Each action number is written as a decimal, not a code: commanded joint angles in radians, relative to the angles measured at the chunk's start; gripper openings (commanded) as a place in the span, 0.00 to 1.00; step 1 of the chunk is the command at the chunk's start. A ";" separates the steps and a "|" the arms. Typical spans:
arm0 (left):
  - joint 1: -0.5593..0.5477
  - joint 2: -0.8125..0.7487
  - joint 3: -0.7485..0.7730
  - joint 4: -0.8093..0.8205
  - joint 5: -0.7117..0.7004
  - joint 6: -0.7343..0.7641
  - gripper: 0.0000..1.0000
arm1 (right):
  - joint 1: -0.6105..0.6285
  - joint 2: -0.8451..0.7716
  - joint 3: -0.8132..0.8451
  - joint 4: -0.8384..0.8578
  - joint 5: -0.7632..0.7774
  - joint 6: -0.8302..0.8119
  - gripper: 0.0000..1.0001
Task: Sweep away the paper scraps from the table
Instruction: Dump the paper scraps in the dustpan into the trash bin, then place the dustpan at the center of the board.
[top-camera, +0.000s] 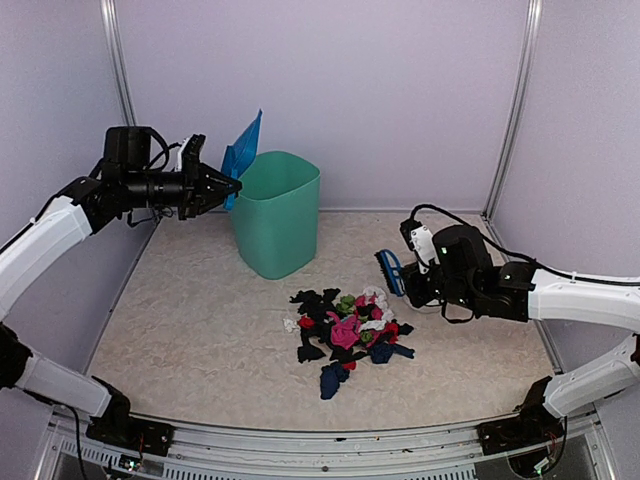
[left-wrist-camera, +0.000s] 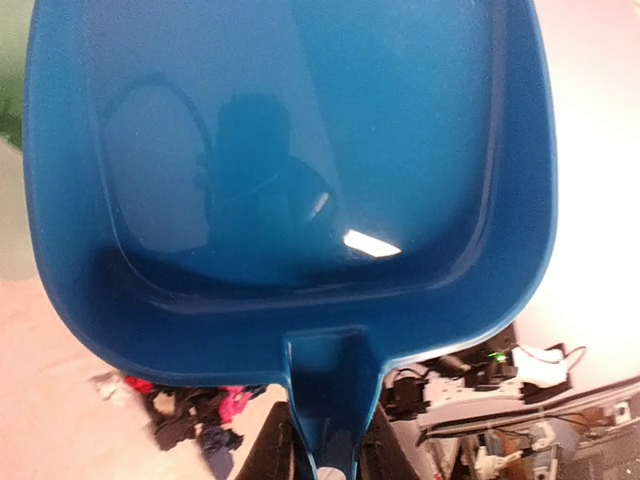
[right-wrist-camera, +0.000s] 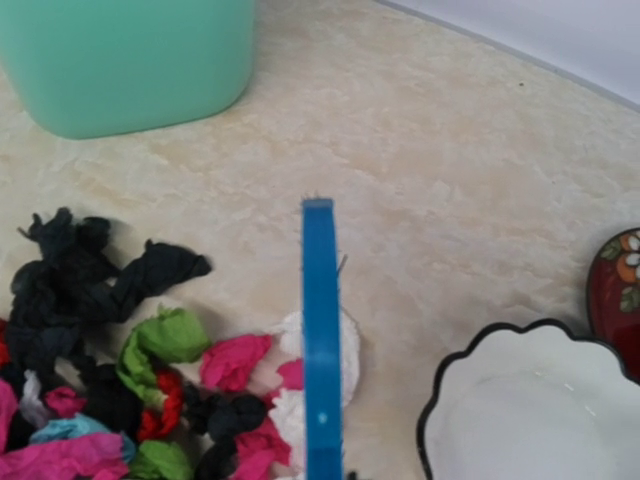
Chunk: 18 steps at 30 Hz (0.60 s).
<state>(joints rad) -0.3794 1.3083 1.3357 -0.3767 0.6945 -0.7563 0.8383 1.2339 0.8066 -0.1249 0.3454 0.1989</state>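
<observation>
Paper scraps (top-camera: 348, 335), one heap, open table (top-camera: 190, 330) at 9 o'clock.
Left gripper (top-camera: 230, 186) clamps one dustpan (left-wrist-camera: 290, 150); right gripper (top-camera: 406, 282), one brush (top-camera: 390, 270).

Both arms are showing smooth white shells along their long links, with black joints breaking them up. The left arm (top-camera: 50, 235) is carrying a boxy black wrist block (top-camera: 128, 152), and a thin black cable (top-camera: 160, 140) is looping over it toward the black left tool (top-camera: 233, 185). The right arm (top-camera: 585, 298) is trailing another black lead over its bulky black wrist, and a white piece is sitting atop the right tool (top-camera: 408, 280).
</observation>
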 joint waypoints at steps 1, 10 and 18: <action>-0.097 -0.082 -0.068 -0.206 -0.350 0.126 0.00 | -0.025 0.001 0.034 0.030 0.007 -0.010 0.00; -0.307 -0.225 -0.300 -0.275 -0.761 0.030 0.00 | -0.048 0.014 0.029 0.014 0.036 -0.010 0.00; -0.455 -0.202 -0.455 -0.221 -0.926 -0.036 0.00 | -0.057 0.003 0.001 0.045 0.052 0.019 0.00</action>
<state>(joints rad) -0.7872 1.0878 0.9306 -0.6327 -0.1070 -0.7555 0.7933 1.2491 0.8085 -0.1207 0.3855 0.2020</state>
